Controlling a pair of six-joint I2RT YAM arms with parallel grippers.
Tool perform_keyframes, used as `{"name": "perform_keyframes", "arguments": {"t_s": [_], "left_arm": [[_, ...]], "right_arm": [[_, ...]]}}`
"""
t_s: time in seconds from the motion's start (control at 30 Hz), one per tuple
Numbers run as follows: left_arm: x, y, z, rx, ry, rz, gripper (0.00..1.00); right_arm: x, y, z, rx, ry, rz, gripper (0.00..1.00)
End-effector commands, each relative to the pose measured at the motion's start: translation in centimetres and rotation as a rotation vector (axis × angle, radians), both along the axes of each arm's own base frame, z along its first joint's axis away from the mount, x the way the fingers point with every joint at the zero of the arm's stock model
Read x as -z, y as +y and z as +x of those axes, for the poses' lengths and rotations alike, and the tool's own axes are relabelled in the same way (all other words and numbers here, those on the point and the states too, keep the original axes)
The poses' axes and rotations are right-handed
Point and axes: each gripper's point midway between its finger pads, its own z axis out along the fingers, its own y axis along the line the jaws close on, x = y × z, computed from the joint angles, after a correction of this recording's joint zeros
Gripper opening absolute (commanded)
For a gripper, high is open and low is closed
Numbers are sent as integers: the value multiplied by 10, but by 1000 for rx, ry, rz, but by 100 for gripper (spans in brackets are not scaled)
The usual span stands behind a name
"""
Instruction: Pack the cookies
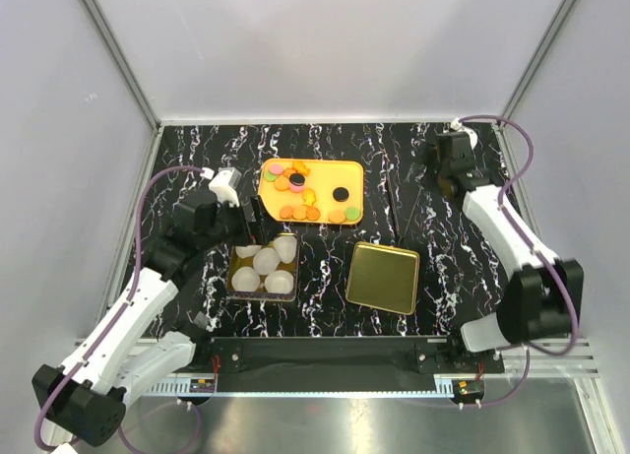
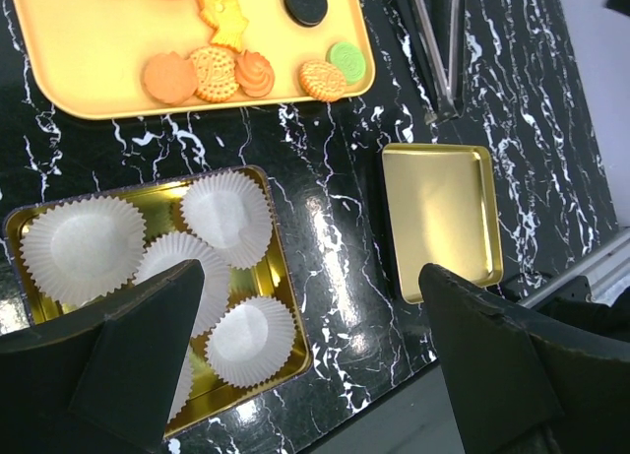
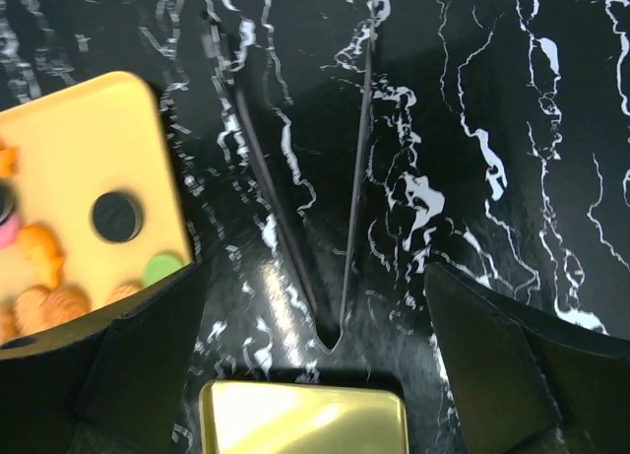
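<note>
The cookies (image 1: 300,190) lie on an orange tray (image 1: 327,172) at the table's middle back: mostly orange discs, plus black, green and pink ones. My left wrist view shows a row of these cookies (image 2: 236,75) along the tray's (image 2: 89,50) near edge. My left gripper (image 1: 250,214) hangs open above the table, between the tray and a gold tin (image 1: 233,279); its jaws (image 2: 313,277) stand wide with nothing between them. My right gripper (image 1: 445,183) is open at the back right, empty, over dark tongs (image 3: 340,227). A few cookies (image 3: 44,277) show at that view's left.
The gold tin (image 2: 288,277) holds several white paper cups (image 2: 226,213). A gold lid (image 1: 383,277) lies flat to its right, also visible from both wrists (image 2: 440,218) (image 3: 305,420). The tongs (image 1: 394,213) lie between tray and right arm. Grey walls enclose the table.
</note>
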Motion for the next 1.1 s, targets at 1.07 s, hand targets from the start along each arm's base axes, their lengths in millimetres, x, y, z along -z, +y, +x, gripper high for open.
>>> {"name": "perform_keyframes", "arguments": {"t_s": [1.07], "left_arm": [[-2, -6, 1, 34, -9, -49, 99]], "right_arm": [[145, 25, 42, -171, 317, -99, 92]]}}
